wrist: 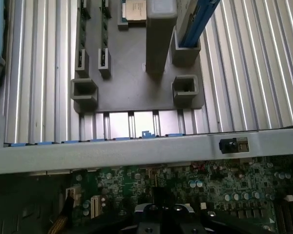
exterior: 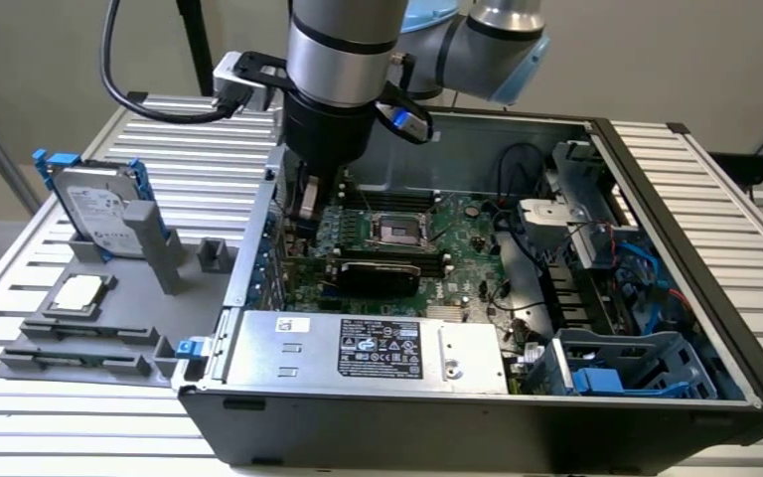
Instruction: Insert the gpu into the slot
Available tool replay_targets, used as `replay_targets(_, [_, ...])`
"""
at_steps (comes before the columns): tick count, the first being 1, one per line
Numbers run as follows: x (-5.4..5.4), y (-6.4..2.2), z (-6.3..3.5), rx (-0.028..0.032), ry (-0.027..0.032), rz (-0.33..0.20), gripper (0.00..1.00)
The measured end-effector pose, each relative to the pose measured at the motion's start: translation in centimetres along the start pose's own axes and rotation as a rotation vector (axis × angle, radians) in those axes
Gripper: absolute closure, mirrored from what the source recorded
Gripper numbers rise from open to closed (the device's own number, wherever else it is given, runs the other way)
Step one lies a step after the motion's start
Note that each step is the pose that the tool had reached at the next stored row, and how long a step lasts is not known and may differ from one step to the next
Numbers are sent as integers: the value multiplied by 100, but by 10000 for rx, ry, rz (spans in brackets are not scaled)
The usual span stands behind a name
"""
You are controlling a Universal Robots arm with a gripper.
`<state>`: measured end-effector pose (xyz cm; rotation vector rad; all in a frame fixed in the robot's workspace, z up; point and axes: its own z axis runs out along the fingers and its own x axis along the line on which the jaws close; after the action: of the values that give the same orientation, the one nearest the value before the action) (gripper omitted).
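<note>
A silver arm (exterior: 342, 40) with black bands, a pale-blue joint cap and a black cable (exterior: 123, 84).

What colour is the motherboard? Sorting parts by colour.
Green; the motherboard shows best in the exterior view.

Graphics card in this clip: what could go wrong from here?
1. The graphics card lies flat-looking on the green motherboard, and the pictures cannot confirm it is fully seated; one end might sit high.
2. The gripper, shut, hangs low by the case wall, so a sideways move could clip the wall or board parts.
</note>
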<state>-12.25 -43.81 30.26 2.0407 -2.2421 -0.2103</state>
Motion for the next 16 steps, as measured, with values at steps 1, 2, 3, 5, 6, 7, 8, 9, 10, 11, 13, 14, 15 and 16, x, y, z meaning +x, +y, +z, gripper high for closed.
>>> replay_targets(1, [0, -7, -1, 168, -20, -6, 89])
replay_targets(2, [-1, -21, -3, 307, -39, -14, 89])
replay_targets(3, [-3, -42, -7, 437, -58, -20, 89])
replay_targets(5, [-7, -90, -15, 678, -92, -28, 89])
replay_targets(6, [-10, -118, -19, 783, -109, -32, 89])
replay_targets(7, [-13, -147, -24, 859, -122, -35, 89])
replay_targets(8, [-15, -178, -31, 935, -134, -39, 89])
replay_targets(9, [-18, -209, -36, 1007, -144, -42, 89])
replay_targets(10, [-21, -241, -42, 1080, -156, -46, 89])
replay_targets(11, [-24, -272, -47, 1145, -167, -49, 89])
replay_targets(13, [-30, -335, -57, 1271, -186, -54, 89])
replay_targets(14, [-33, -369, -63, 1329, -196, -57, 89])
replay_targets(15, [-35, -400, -69, 1360, -203, -58, 89])
replay_targets(16, [-35, -414, -71, 1362, -208, -59, 89])
